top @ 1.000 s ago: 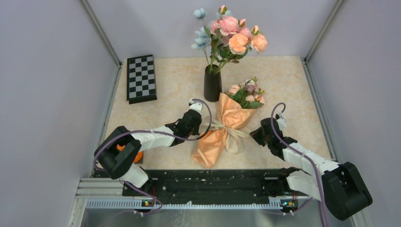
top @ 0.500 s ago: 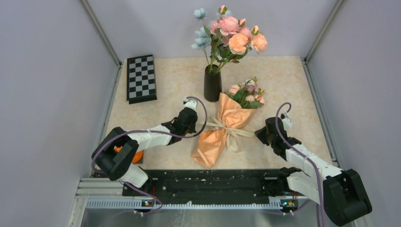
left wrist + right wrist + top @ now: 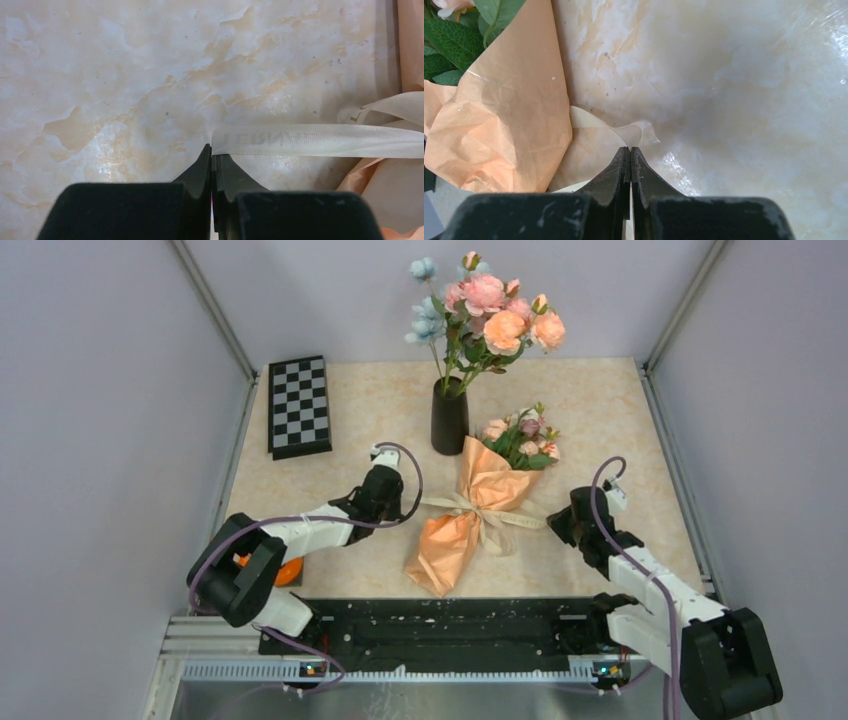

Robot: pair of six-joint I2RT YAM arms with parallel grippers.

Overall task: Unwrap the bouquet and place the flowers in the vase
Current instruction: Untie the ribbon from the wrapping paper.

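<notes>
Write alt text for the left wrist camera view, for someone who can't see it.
The left gripper, jaws shut, pinches the end of a cream ribbon that stretches right to the peach paper wrap of the bouquet at the frame's edge. Beneath them lies a beige marbled table.

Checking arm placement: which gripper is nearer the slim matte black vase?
Left. The left gripper is just near-left of the black vase; the right gripper sits farther, across the peach paper-wrapped bouquet.
</notes>
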